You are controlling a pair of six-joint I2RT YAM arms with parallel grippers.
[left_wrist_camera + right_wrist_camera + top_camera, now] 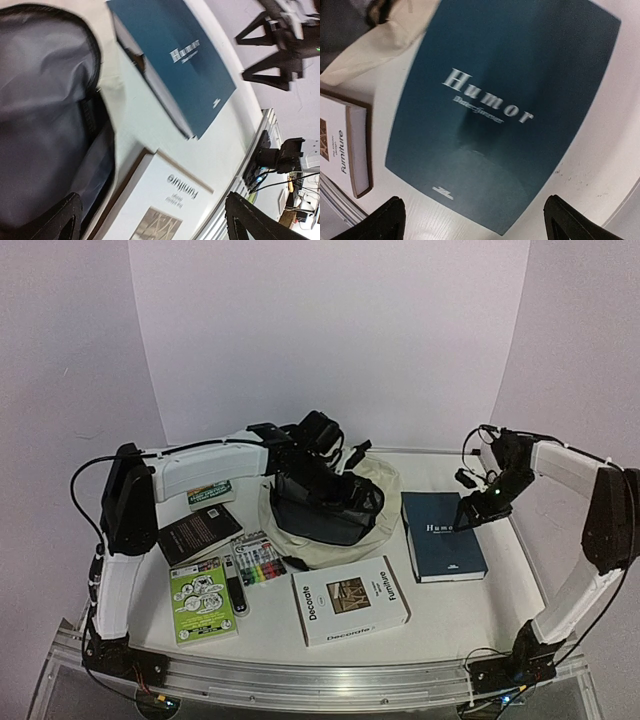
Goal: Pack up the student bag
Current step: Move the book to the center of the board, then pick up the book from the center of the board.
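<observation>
White table (450,612), lilac walls (330,330); student bag (345,545) unzipped; L claw (152,202), R claw (472,202) spread wide, empty.

Only two titles really read here. The teal book (500,110) says "Humor" in pale serif letters; the line under it is too blurry. The white book (350,600) has "Decorate" and "Furniture" on its cover, plus "Decorate" again along its near edge. Print on the green booklet (202,600) and the black book (198,532) is too small.
</observation>
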